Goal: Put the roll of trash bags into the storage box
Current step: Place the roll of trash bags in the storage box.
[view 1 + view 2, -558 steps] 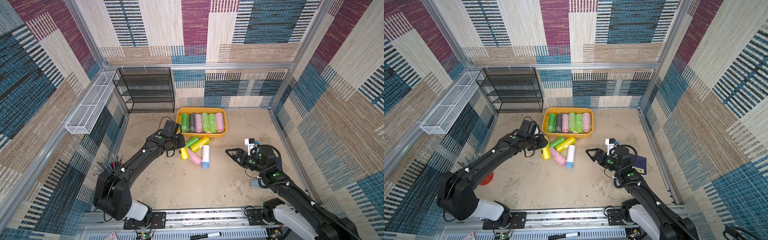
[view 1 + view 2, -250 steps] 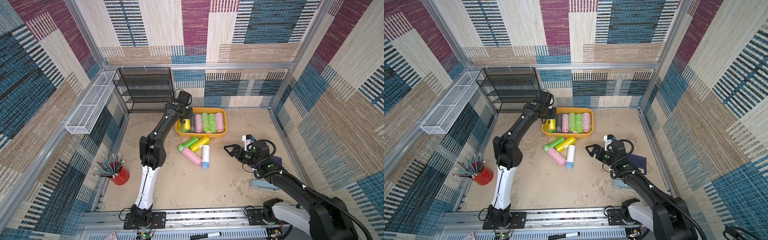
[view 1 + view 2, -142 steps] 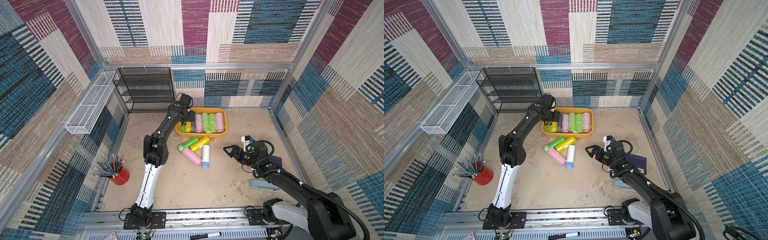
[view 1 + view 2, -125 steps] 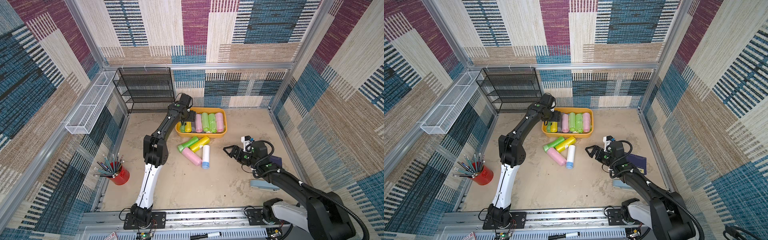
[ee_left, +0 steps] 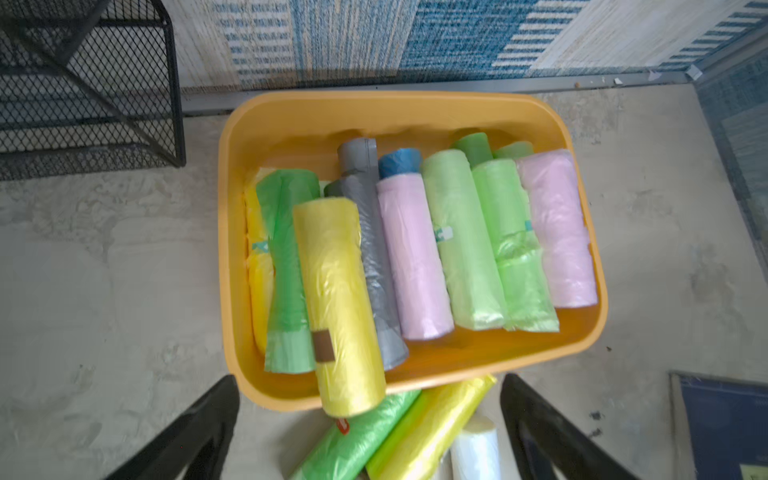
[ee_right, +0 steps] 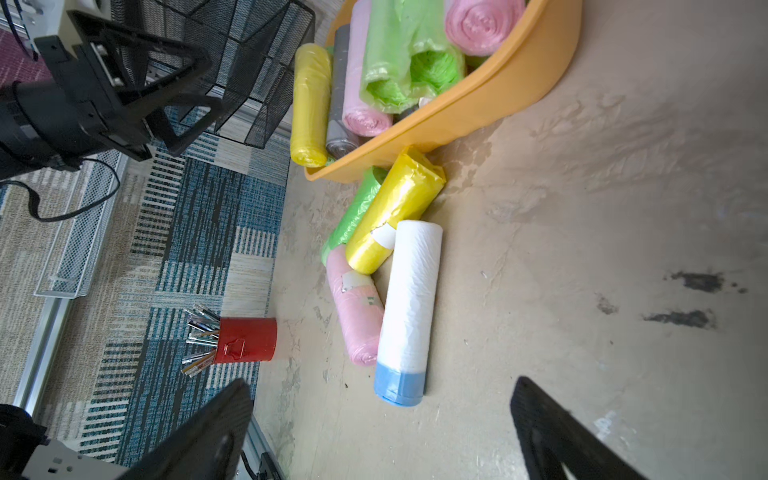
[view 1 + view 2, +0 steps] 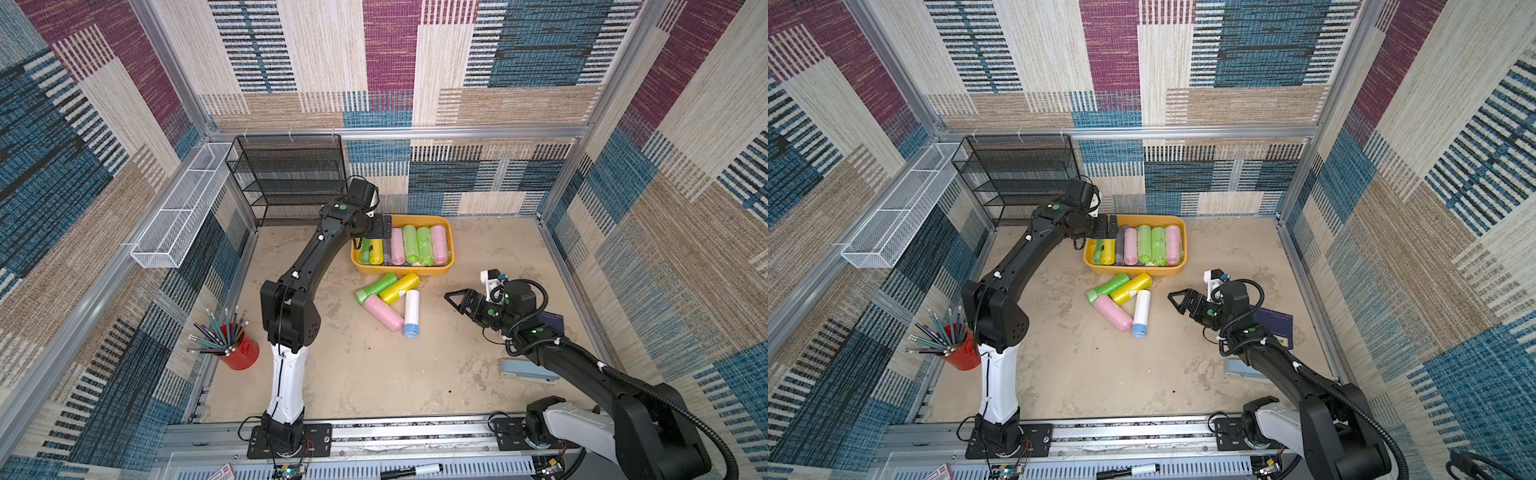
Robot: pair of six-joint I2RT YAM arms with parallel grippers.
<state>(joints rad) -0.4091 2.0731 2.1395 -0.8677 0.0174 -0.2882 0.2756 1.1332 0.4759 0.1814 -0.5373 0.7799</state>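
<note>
Glossy plastic storage box (image 5: 374, 97), shiny crinkled film yellow roll (image 5: 336, 299), metal-mesh rack (image 7: 286, 178), rough matt floor (image 7: 374, 374).

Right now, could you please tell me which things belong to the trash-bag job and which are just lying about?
Belongs: storage box, rolls inside it, four rolls on the floor.
Lying about: mesh rack, wire basket, pencil cup, blue book.

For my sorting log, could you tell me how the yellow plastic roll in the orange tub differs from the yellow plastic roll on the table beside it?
In the orange plastic tub, one yellow roll rests atop other rolls, its end over the rim; the yellow roll on the table lies outside, slanted against the tub's wall. The tub roll has a brown sticker, the table roll a white label. Size looks alike.
</note>
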